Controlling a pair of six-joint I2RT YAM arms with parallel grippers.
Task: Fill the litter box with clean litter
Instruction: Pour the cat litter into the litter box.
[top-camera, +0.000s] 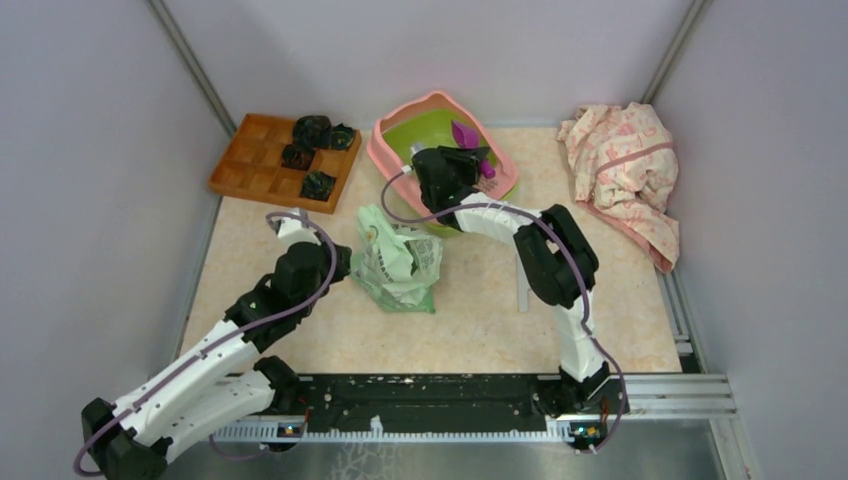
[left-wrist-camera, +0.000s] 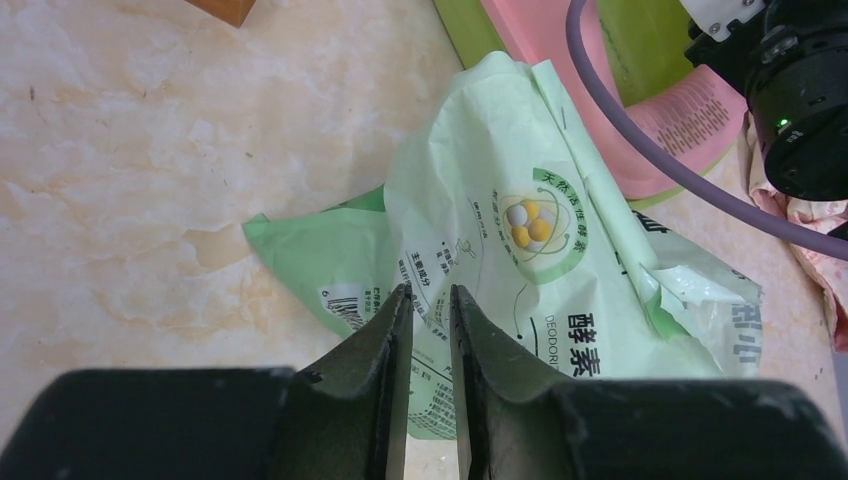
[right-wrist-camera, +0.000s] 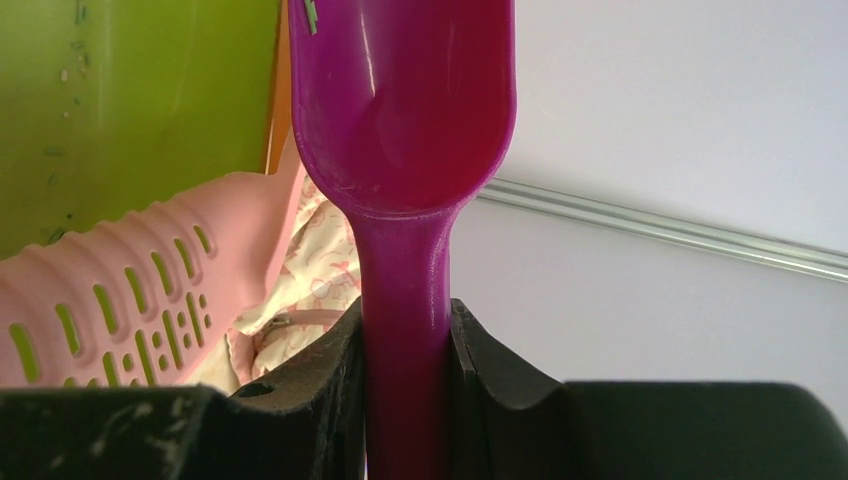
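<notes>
While the right claw (right-wrist-camera: 405, 312) clamps the handle of a purple scoop (right-wrist-camera: 405, 100) firmly between its jaws, the scoop's bowl stands out beyond the fingertips. As far as the wrist view shows, the bowl carries no load, one stray fleck near its tip aside. To the left of this claw and beyond it lies the litter box (top-camera: 383, 150). Its pink slotted grate (right-wrist-camera: 110, 290) sits just beside the left finger, and the lime-green basin wall rises farther out on the same side. Seen from overhead, the claw hangs over the right part of the box with the scoop above the basin. No bed of litter is visible in the basin; only a few small specks (right-wrist-camera: 66, 74) cling to the green wall, too small to identify.

The left claw (left-wrist-camera: 428, 300) stands with its jaws narrow, a slim gap between them. A pale green printed bag (left-wrist-camera: 520, 230) lies crumpled on the table (left-wrist-camera: 130, 180) directly ahead of and beneath the fingertips, reaching toward the box's rim farther out. No fold of the bag is pinched.

Judged stage: early. The tool is in hand and the bag is within reach, but the box is essentially unfilled — nearly all of the filling is left. What is left is to get litter out of the bag, presumably its source, and into the basin until the floor is covered.
</notes>
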